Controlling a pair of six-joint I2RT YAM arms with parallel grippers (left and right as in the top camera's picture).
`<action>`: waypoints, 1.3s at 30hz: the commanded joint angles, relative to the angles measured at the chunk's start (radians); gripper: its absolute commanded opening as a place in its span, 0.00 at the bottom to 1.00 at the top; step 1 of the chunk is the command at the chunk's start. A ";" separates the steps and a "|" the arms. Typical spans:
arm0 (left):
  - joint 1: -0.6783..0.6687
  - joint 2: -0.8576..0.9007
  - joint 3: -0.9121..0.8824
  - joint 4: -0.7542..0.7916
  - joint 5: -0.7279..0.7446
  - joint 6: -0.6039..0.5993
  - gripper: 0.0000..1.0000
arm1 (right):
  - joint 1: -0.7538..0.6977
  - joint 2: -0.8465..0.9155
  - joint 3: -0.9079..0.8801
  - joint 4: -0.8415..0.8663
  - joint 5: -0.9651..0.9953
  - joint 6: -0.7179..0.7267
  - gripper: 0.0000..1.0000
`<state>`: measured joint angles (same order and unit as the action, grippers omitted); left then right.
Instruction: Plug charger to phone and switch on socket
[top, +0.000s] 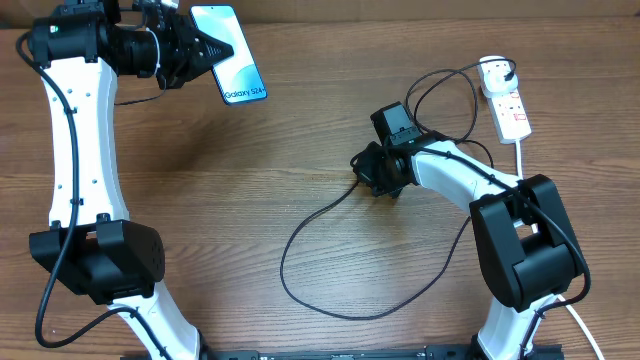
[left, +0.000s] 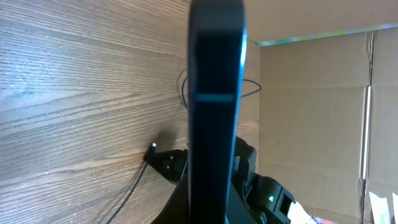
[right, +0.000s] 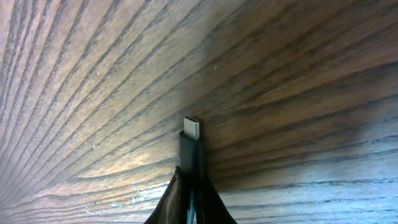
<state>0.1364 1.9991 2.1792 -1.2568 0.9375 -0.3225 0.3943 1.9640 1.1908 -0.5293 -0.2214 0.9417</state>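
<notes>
My left gripper (top: 200, 50) is shut on the phone (top: 232, 52), holding it up at the table's far left with its light blue screen and "Galaxy S24" text facing up. In the left wrist view the phone (left: 214, 93) shows edge-on as a dark slab rising from the jaws. My right gripper (top: 368, 168) is shut on the charger's connector tip (right: 191, 138), which sticks out of the fingers just above the wood. The black charger cable (top: 300, 240) loops over the table and runs to the white socket (top: 508, 105) at the far right.
The socket's thick white cord (top: 522, 160) trails down toward the right arm's base (top: 525, 250). The left arm's base (top: 95, 260) stands at the near left. A cardboard wall (left: 311, 112) stands beyond the table.
</notes>
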 joint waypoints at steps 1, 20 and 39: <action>-0.006 0.002 0.008 0.005 0.021 0.005 0.04 | -0.004 0.021 -0.011 0.007 -0.017 -0.008 0.04; -0.006 0.002 0.008 0.084 0.313 -0.010 0.04 | -0.003 -0.306 -0.010 0.365 -0.821 -0.401 0.04; -0.041 0.002 0.008 0.026 0.315 -0.014 0.04 | 0.044 -0.332 -0.010 0.827 -1.042 -0.010 0.04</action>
<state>0.1108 1.9991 2.1792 -1.2278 1.2396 -0.3382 0.4381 1.6577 1.1751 0.2897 -1.2739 0.8497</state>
